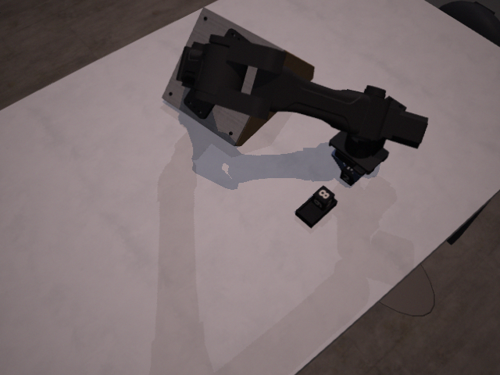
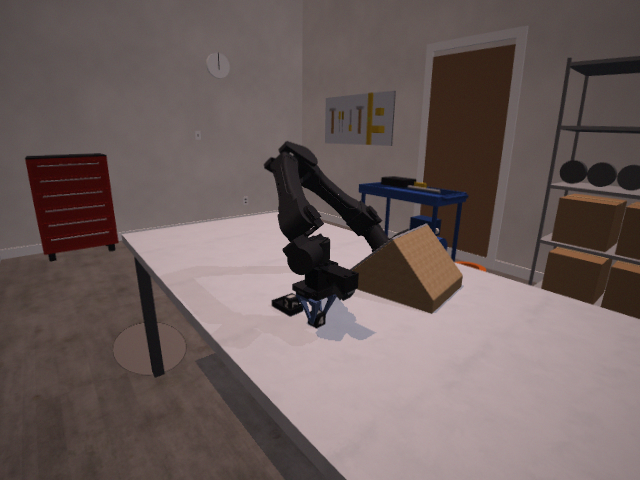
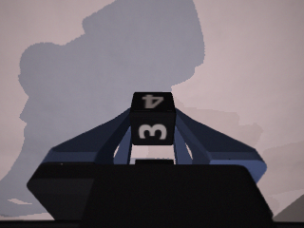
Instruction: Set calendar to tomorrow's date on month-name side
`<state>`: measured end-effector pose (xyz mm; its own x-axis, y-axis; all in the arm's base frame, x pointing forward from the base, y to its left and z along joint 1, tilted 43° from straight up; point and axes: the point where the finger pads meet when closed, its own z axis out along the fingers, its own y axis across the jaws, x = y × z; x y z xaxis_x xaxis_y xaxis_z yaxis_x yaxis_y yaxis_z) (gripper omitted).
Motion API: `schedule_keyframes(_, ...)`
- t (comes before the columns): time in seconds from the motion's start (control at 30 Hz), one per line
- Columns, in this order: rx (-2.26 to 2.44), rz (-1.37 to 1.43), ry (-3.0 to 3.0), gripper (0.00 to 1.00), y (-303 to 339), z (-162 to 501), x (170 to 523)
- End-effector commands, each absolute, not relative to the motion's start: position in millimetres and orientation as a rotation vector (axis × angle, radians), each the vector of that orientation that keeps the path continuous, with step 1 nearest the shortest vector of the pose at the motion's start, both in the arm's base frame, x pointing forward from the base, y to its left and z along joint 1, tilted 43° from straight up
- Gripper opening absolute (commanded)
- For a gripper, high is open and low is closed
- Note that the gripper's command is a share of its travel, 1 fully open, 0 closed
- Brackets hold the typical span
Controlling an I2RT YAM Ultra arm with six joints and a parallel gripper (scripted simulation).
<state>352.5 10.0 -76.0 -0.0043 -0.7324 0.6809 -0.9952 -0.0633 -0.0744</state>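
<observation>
Black cube (image 3: 153, 124) reading 3 and 4, clamped in the tool (image 3: 153, 138).

In the top view the wrist hides most of the held cube (image 1: 346, 176) at right of centre. The month's name on the tray (image 1: 311, 212) can't be made out. The surface (image 1: 101, 201) runs off the frame's bottom edge.

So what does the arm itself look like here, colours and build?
The arm is matte black throughout, with chunky angular links and no visible cables or markings. Its tool has dark blue, wedge-shaped fingers under a black housing. It stands on a grey base plate.
</observation>
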Motion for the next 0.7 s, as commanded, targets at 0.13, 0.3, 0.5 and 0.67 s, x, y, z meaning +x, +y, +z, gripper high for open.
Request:
schedule_keyframes(0.13, 1.854, 0.81, -1.78, 0.27, 13.6, -74.3, 353.9)
schedule_keyframes(0.3, 1.854, 0.81, -1.78, 0.27, 13.6, -74.3, 353.9)
schedule_keyframes(0.5, 1.854, 0.81, -1.781, 0.27, 23.9, -63.3, 352.3)
schedule_keyframes(0.67, 1.854, 0.809, -1.781, 0.27, 47.4, -38.0, 348.6)
